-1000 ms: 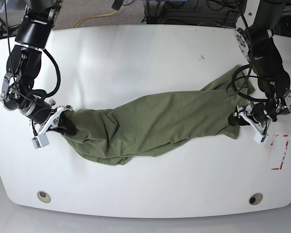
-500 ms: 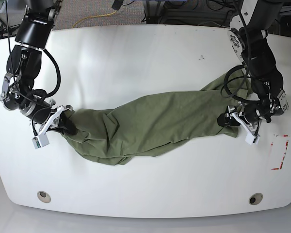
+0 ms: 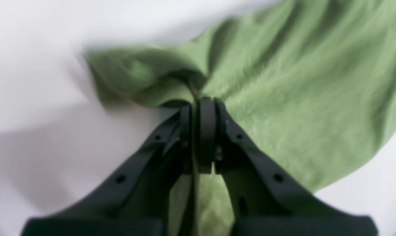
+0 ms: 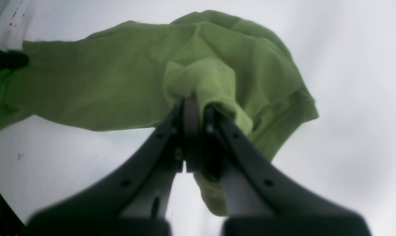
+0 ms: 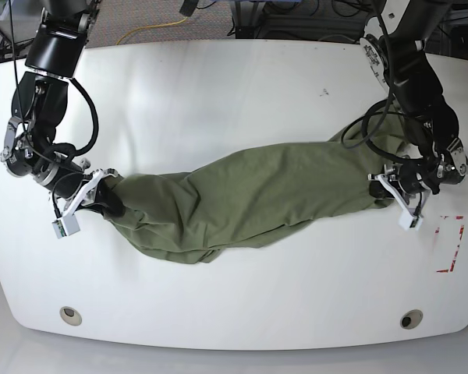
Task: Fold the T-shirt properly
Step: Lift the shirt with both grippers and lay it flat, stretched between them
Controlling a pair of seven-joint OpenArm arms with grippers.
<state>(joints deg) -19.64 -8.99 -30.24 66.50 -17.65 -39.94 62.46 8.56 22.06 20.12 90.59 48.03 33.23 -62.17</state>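
Your olive T-shirt (image 5: 249, 199) lay bunched in a long band across the middle of the white table (image 5: 218, 93), pinched at both ends.

Your left gripper (image 3: 198, 105) had clamped one gathered end, though blur hid the exact edge. Your right gripper (image 4: 193, 105) gripped a fold at the other end; sleeves and collar were indistinguishable.

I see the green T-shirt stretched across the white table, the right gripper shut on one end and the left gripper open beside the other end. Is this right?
Not quite. The left gripper is not open: the left wrist view shows its jaws shut on the T-shirt. The rest holds: the right gripper is shut on the other end, over the white table.
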